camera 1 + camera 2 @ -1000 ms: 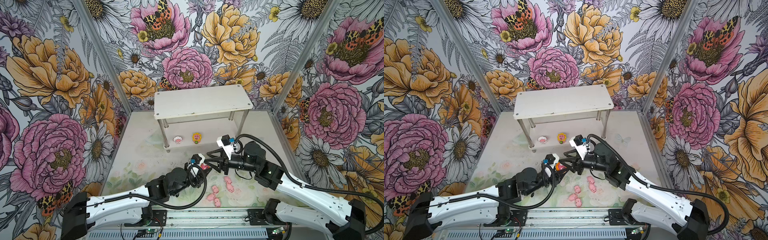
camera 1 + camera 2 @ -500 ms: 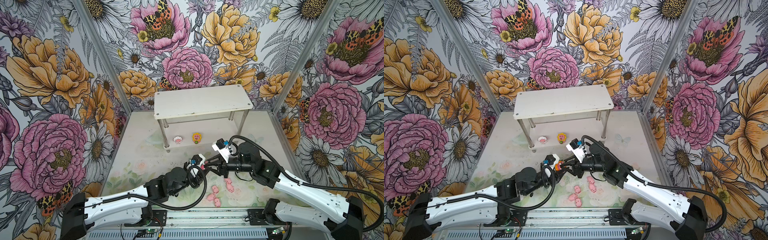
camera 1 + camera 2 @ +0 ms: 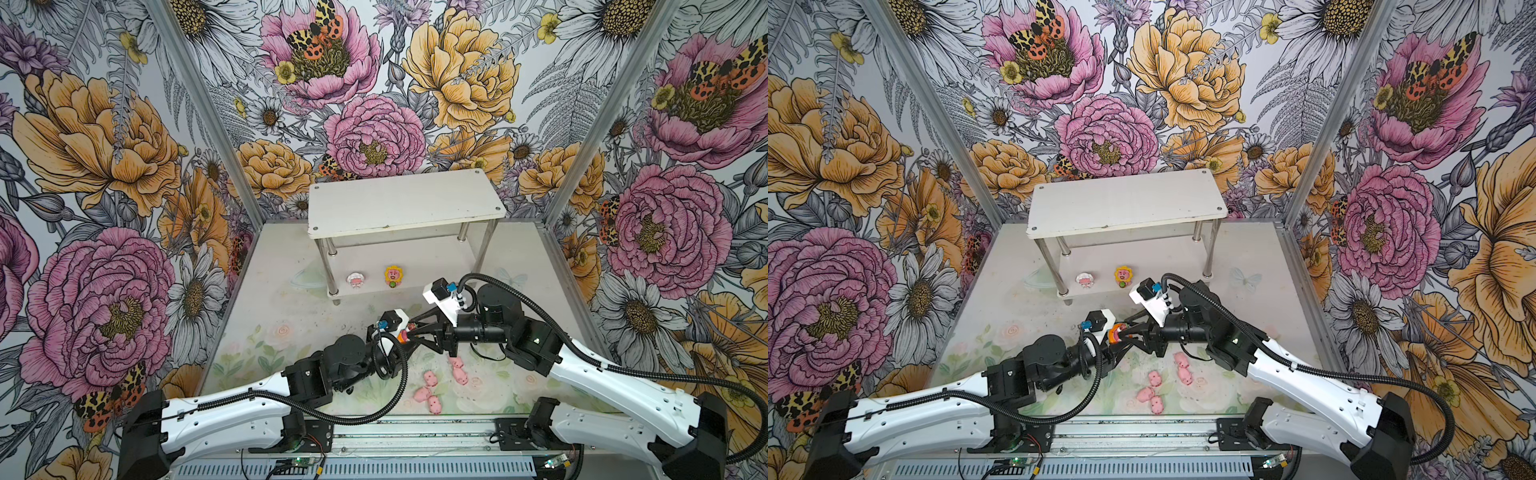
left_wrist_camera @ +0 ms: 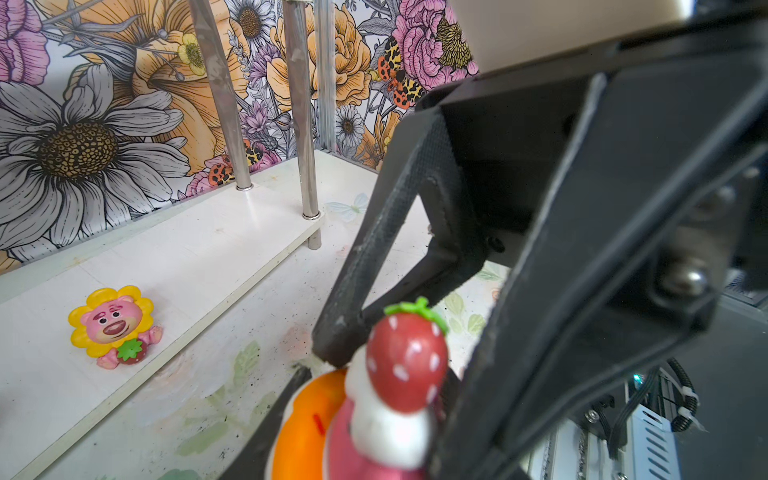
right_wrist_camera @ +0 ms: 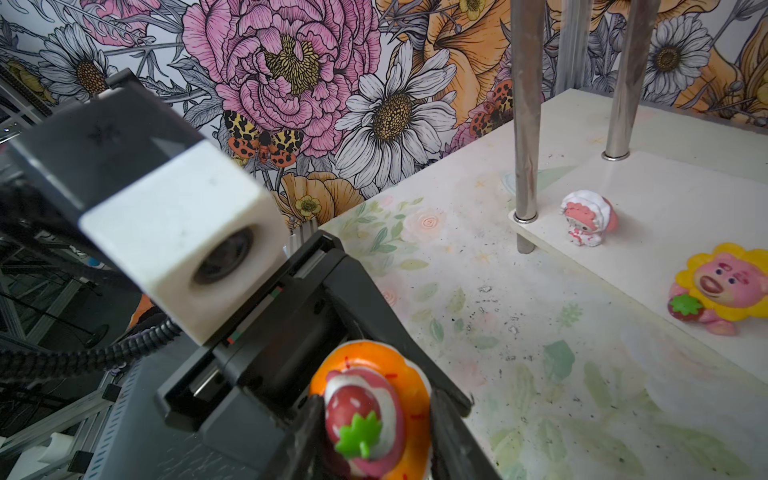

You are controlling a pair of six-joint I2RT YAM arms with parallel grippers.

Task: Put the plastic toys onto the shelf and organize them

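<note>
Left hand [image 3: 397, 338] grips the orange toy [image 5: 374, 415], strawberry on top, held off the surface [image 3: 291, 332] in front of the shelf [image 3: 407, 203]. Right hand [image 3: 409, 330] has a finger on either side of the same toy; can't tell if it pinches. White-hooded toy [image 3: 355, 280] and sunflower toy [image 3: 393, 276] stand on the shelf's lower tier. Five pink pigs [image 3: 430, 378] lie loose on the surface under the right arm.
</note>
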